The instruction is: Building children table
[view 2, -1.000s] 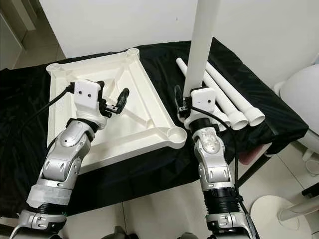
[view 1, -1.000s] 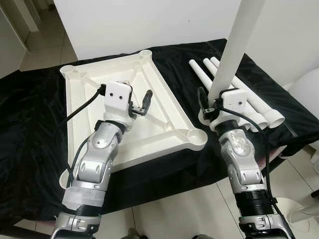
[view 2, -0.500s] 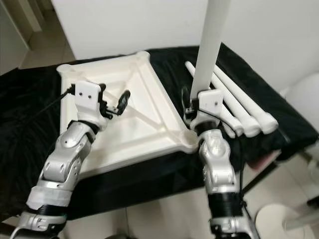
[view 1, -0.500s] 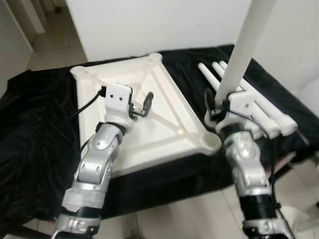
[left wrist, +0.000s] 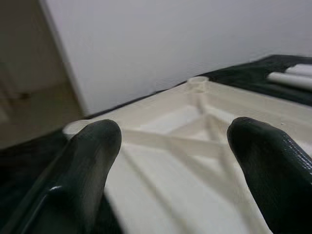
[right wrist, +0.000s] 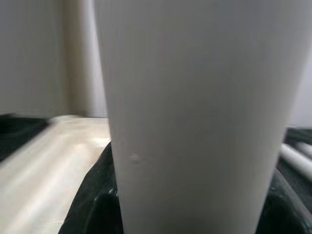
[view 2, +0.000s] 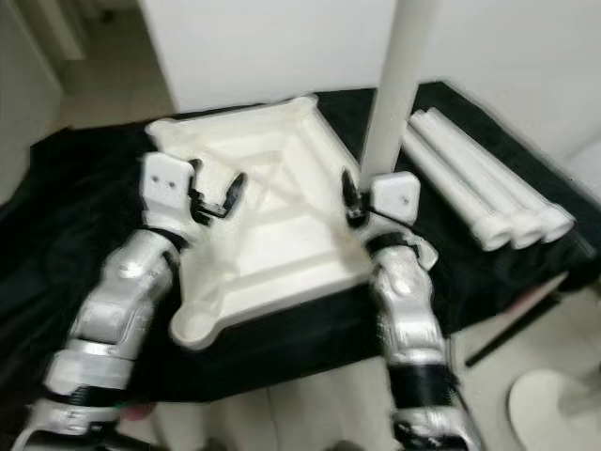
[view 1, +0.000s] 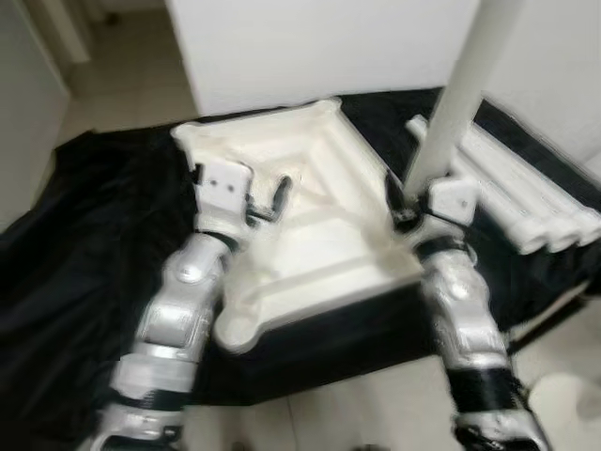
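Note:
The white plastic tabletop (view 1: 310, 160) lies upside down on the black cloth, its ribs and corner sockets facing up. My right gripper (view 2: 362, 188) is shut on a white table leg (view 2: 402, 85) that it holds upright over the tabletop's right edge. The leg (right wrist: 195, 112) fills the space between the fingers in the right wrist view. My left gripper (view 1: 268, 199) hovers open over the tabletop's left part with nothing between its fingers (left wrist: 87, 165). Three more white legs (view 2: 484, 193) lie side by side on the cloth to the right.
The black cloth (view 1: 84, 244) covers a low table and hangs over its front edge. A white wall (view 1: 310, 47) stands behind it. Tiled floor (view 2: 310, 413) runs in front, with a round white base (view 2: 554, 409) at the lower right.
The camera has swung, so the whole scene sits further right and is blurred. The right gripper with the upright leg now stands over the tabletop's right edge. The left gripper stays open.

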You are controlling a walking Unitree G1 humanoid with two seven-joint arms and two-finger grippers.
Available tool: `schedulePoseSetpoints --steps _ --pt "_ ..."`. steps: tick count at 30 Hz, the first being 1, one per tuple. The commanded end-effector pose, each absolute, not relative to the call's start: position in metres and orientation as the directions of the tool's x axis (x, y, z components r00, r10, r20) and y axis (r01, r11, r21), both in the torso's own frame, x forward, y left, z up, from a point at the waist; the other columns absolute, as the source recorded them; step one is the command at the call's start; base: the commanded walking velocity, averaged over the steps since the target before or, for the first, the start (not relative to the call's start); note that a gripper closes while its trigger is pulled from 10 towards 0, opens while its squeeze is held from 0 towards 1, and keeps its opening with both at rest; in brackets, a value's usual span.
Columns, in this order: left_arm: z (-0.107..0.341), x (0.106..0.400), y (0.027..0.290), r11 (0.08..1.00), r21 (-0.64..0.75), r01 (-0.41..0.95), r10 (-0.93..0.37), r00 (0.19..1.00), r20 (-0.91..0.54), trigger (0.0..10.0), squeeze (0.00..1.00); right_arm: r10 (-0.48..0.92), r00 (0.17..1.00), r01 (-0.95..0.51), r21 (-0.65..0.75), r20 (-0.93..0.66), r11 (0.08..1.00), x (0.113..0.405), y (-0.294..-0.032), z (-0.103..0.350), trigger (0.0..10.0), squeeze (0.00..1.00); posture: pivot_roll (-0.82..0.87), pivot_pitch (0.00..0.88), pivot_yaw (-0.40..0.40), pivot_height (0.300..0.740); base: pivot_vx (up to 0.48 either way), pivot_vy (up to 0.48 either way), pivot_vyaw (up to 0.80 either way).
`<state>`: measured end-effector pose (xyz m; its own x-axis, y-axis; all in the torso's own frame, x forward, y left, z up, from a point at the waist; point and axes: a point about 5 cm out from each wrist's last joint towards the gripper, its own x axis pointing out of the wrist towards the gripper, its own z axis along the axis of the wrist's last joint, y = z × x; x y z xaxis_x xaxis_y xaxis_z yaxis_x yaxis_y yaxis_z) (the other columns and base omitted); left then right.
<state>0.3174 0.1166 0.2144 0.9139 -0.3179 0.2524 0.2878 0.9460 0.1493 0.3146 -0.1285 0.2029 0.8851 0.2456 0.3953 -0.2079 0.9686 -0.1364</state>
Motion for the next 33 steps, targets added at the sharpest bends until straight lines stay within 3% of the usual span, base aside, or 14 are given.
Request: schedulePoseSetpoints --steps 1,10,16,20,27,28,33 --pt "0.213 0.314 0.107 0.928 0.202 0.311 -0.357 0.899 0.254 10.0 0.0 0.226 0.883 -0.186 -0.136 0.41 0.973 0.315 -0.135 0.206 10.0 0.0 -0.08 0.051 0.079 0.74 0.0 0.0 0.0" --pt "0.212 0.311 0.102 0.918 0.219 0.331 -0.382 0.888 0.258 10.0 0.0 0.226 0.884 -0.187 -0.134 0.408 0.973 0.314 -0.135 0.205 10.0 0.0 -0.07 0.058 0.08 0.74 0.0 0.0 0.0" --pt "0.203 0.294 0.076 0.789 0.228 0.571 -0.611 0.767 0.196 10.0 0.0 0.159 0.912 -0.12 -0.125 0.379 0.985 0.319 -0.144 0.203 10.0 0.0 -0.08 0.066 0.079 0.74 0.0 0.0 0.0" --pt "0.199 0.289 0.07 0.743 0.269 0.613 -0.662 0.731 0.165 10.0 0.0 0.121 0.92 -0.079 -0.127 0.373 0.989 0.321 -0.148 0.204 10.0 0.0 -0.08 0.066 0.079 0.74 0.0 0.0 0.0" --pt "0.172 0.285 0.057 0.616 0.332 0.714 -0.75 0.661 -0.029 10.0 0.0 0.027 0.931 0.016 -0.115 0.364 0.993 0.324 -0.16 0.207 10.0 0.0 -0.09 0.068 0.091 0.74 0.0 0.0 0.0" --pt "0.154 0.284 0.051 0.54 0.374 0.754 -0.765 0.625 -0.155 10.0 0.0 0.018 0.927 0.032 -0.127 0.375 0.991 0.323 -0.165 0.208 10.0 0.0 -0.1 0.071 0.103 0.74 0.0 0.0 0.0" --pt "0.139 0.289 0.051 0.548 0.295 0.782 -0.74 0.618 -0.264 10.0 0.0 0.011 0.925 0.044 -0.135 0.38 0.99 0.321 -0.167 0.209 10.0 0.0 -0.11 0.075 0.115 0.74 0.0 0.0 0.0"
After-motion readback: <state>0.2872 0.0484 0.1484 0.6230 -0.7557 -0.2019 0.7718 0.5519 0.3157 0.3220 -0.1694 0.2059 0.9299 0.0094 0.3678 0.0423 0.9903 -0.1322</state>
